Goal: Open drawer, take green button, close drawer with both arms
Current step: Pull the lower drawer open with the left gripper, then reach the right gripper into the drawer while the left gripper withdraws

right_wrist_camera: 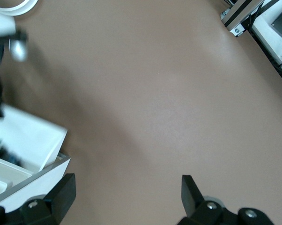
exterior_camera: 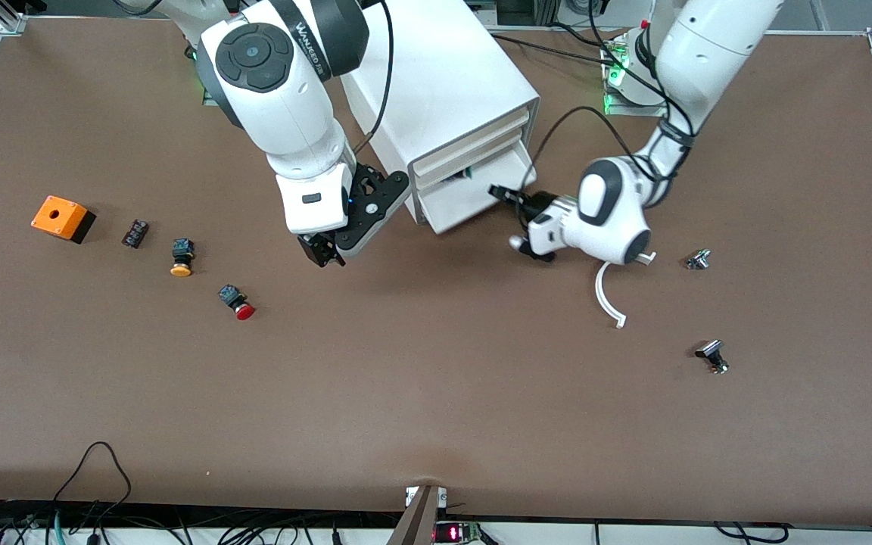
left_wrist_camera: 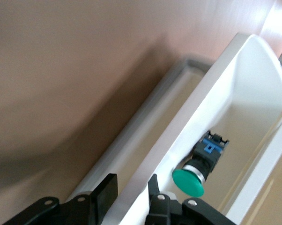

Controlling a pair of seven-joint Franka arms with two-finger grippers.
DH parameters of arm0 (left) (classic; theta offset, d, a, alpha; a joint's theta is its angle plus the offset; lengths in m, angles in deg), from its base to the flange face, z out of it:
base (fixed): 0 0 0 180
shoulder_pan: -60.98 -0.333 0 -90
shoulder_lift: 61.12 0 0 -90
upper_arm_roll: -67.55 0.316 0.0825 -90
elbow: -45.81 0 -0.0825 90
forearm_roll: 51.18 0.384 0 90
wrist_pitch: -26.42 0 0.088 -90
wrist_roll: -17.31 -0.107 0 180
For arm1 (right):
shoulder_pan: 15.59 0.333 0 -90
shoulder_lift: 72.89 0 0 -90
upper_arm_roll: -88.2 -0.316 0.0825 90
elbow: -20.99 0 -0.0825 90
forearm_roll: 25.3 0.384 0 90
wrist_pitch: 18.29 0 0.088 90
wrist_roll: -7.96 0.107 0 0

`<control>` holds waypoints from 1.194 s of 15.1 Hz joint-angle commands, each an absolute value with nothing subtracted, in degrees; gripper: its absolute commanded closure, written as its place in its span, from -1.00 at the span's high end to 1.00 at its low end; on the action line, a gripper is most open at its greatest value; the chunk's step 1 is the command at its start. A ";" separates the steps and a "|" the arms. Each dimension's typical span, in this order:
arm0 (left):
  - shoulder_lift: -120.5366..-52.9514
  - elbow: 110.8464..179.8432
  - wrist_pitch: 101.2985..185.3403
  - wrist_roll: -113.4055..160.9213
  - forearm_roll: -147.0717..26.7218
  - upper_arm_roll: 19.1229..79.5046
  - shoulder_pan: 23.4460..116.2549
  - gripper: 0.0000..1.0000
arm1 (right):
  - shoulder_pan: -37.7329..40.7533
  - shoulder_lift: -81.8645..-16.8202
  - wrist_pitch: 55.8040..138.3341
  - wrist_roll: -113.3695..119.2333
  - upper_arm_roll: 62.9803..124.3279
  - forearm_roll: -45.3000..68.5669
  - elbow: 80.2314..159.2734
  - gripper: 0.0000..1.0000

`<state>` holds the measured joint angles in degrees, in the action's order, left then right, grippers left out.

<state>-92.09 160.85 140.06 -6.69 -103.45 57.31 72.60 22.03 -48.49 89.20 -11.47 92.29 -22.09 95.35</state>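
Note:
The white cabinet [exterior_camera: 443, 68] stands at the robots' side of the table, mid-table. Its lowest drawer [exterior_camera: 474, 198] is pulled partly out. My left gripper [exterior_camera: 506, 197] is at that drawer's front. In the left wrist view its fingers [left_wrist_camera: 106, 194] straddle the drawer's front wall [left_wrist_camera: 216, 89], one outside and one inside, part open around it. The green button [left_wrist_camera: 190, 180] lies inside the drawer beside the inner finger. My right gripper [exterior_camera: 322, 253] hangs open and empty over the table beside the cabinet's corner; its wrist view shows the wide jaws [right_wrist_camera: 127, 192] and the drawer's corner [right_wrist_camera: 35, 140].
Toward the right arm's end lie a red-capped button [exterior_camera: 238, 303], a yellow-capped button [exterior_camera: 181, 257], a small black part [exterior_camera: 135, 232] and an orange box [exterior_camera: 63, 218]. Toward the left arm's end lie a white curved strip [exterior_camera: 608, 299] and two small metal parts [exterior_camera: 698, 260] [exterior_camera: 712, 356].

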 commanded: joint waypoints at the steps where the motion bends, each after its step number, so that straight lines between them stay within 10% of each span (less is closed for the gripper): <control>1: -93.11 156.12 143.31 -5.10 -103.21 61.04 72.23 -1.00 | 22.03 -47.67 89.20 -12.34 92.25 -22.40 93.94 1.00; 5: -93.11 154.53 143.40 -5.02 -103.21 61.49 71.52 -0.93 | 22.12 -44.34 92.44 -12.95 89.37 -22.14 91.84 1.00; 6: -93.11 154.44 143.40 -5.10 -103.21 61.75 71.44 -0.28 | 22.12 -42.94 93.41 -12.87 88.30 -22.14 90.70 1.00; 7: -92.85 154.44 143.58 -5.54 -103.56 61.92 71.35 0.99 | 22.12 -41.36 93.42 -12.87 87.68 -22.05 89.13 1.00; 18: -78.63 153.30 146.13 -6.25 -88.63 61.84 58.11 1.00 | 31.95 -29.40 99.73 -14.52 87.33 -24.06 87.09 1.00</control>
<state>-85.45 152.18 147.19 -6.57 -91.95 62.12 64.14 30.33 -32.90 97.75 -12.64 86.83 -22.45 89.48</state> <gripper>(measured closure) 0.000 0.000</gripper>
